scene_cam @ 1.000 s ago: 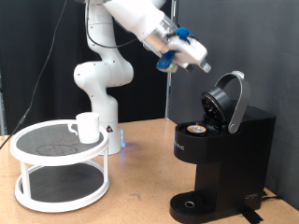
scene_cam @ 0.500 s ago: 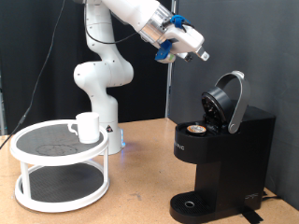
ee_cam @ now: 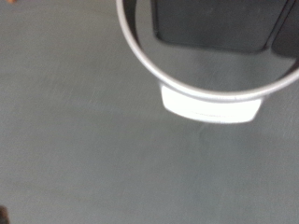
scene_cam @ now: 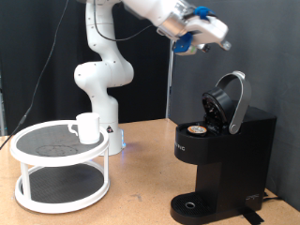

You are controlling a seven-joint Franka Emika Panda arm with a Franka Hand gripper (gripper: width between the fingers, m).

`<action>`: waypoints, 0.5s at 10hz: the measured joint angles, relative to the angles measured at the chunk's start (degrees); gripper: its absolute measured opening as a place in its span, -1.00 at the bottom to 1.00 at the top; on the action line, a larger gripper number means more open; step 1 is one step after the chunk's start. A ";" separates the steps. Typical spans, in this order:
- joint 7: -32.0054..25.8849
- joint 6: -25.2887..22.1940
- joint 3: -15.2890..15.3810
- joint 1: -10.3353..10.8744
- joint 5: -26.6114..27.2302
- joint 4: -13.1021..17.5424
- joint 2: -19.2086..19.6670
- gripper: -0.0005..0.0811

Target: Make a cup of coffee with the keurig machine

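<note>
The black keurig machine (scene_cam: 220,155) stands at the exterior view's right with its rounded lid (scene_cam: 230,98) hinged up. A small pod (scene_cam: 197,130) sits in the open holder. The white cup (scene_cam: 87,127) rests on the top tier of a white round stand, far to the left of the machine. My gripper (scene_cam: 217,31) hangs high above the raised lid, touching nothing, with nothing seen between its fingers. The blurred wrist view shows a silver-rimmed dark round shape (ee_cam: 206,91) over grey, with no fingers in it.
The white two-tier stand (scene_cam: 61,167) fills the exterior view's lower left on the wooden table (scene_cam: 141,202). The arm's white base (scene_cam: 101,84) rises behind it. A black curtain hangs at the back. The machine's round drip base (scene_cam: 192,206) holds nothing.
My gripper has risen and swung to the exterior view's right, from beside the open lid to high above it. The cup, pod and machine have stayed put.
</note>
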 joint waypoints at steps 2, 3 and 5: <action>4.12 1.83 2.85 0.44 -5.31 3.03 2.16 0.81; 5.30 2.11 3.99 0.71 -7.04 4.47 3.23 0.81; 6.00 1.90 4.56 0.75 -8.05 6.29 4.89 0.81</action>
